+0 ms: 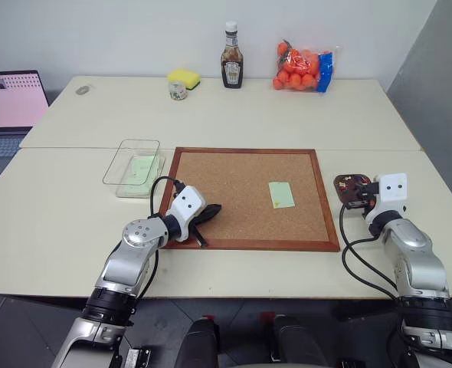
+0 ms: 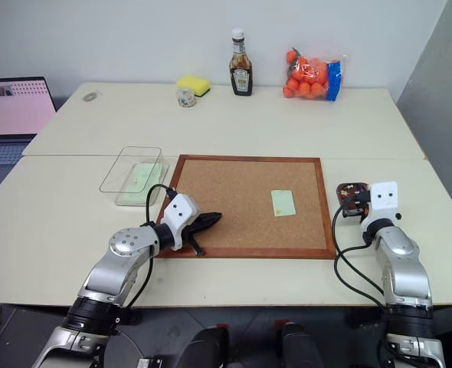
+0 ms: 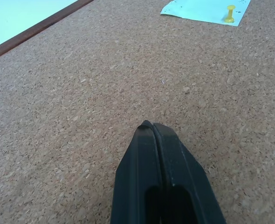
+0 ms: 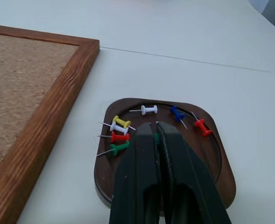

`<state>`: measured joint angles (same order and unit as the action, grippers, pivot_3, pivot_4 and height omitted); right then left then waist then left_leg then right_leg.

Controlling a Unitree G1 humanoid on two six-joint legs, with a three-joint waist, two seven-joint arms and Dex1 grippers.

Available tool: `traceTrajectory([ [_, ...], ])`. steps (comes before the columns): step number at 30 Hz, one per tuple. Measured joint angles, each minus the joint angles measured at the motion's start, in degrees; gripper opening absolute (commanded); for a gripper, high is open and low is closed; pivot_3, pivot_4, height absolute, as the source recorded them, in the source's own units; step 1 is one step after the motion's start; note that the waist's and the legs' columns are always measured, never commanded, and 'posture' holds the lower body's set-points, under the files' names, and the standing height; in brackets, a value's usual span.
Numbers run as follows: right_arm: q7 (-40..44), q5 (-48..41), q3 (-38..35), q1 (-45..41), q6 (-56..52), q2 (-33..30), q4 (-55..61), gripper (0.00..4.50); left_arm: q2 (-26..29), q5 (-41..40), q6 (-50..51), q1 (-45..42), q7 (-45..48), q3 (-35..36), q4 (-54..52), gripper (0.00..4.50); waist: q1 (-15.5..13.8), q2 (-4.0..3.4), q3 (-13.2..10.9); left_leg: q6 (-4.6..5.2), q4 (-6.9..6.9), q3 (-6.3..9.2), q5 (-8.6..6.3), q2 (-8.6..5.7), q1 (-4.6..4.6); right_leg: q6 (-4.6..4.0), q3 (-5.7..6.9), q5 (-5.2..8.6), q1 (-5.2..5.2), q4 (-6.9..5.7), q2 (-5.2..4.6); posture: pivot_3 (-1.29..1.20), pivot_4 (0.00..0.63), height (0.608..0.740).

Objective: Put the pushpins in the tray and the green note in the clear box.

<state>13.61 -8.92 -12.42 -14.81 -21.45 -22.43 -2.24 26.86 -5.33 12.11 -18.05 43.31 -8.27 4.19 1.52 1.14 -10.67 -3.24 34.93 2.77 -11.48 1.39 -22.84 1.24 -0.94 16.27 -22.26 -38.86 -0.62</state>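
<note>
Hovering my right hand (image 4: 154, 125) over the tray (image 4: 221, 179), fingers together; a green pin seems pinched between the tips, though I can't be sure, so I judge I'm here to drop it among the pushpins (image 4: 120, 122) already lying there. My left hand (image 1: 211, 210) rests shut and empty on the corkboard (image 1: 234, 184). The green note (image 1: 281, 194), pale and flat, sits on the cork under one yellow pin (image 3: 229, 13). The clear box (image 1: 123, 159) waits on the counter (image 1: 57, 207) beside the board.

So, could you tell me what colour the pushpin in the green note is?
Yellow; the pushpin shows best in the left wrist view.
</note>
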Motion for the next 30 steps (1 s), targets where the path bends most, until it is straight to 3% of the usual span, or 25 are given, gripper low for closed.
traceTrajectory([
  [1,-0.01,0.00,0.00,-0.03,-0.04,-0.02,-0.58,0.53,0.00,0.02,-0.03,-0.01,0.00,-0.03,0.00,0.00,-0.01,0.00,0.00,0.00,0.00,0.00,0.00,0.00,0.00,0.00,0.00,0.00,0.00,0.00,0.00,0.00,0.150,0.740],
  [8,-0.11,0.33,0.00,-0.21,0.07,-0.34,-2.69,2.06,0.08,0.10,-0.03,-0.01,0.03,-0.05,0.00,0.00,0.00,0.00,0.00,0.00,0.00,-0.01,0.00,0.00,0.00,0.00,0.00,0.00,0.00,0.00,0.00,0.00,0.150,0.740],
  [22,-0.17,0.51,-0.42,-0.14,0.19,-0.46,-2.25,2.06,0.12,0.22,-0.08,-0.07,0.04,-0.11,0.00,0.00,0.01,-0.01,0.00,0.00,0.00,0.00,0.00,0.01,0.00,0.00,0.00,0.00,0.00,0.00,0.00,0.00,0.150,0.740],
  [30,3.07,-8.24,-4.20,3.64,-2.54,0.41,12.96,2.06,0.15,0.27,-0.19,-0.01,0.03,-0.14,-0.01,0.00,0.00,-0.01,0.01,0.00,0.00,0.03,0.00,0.05,0.00,0.00,0.01,0.00,0.01,0.01,0.00,0.00,0.150,0.740],
])
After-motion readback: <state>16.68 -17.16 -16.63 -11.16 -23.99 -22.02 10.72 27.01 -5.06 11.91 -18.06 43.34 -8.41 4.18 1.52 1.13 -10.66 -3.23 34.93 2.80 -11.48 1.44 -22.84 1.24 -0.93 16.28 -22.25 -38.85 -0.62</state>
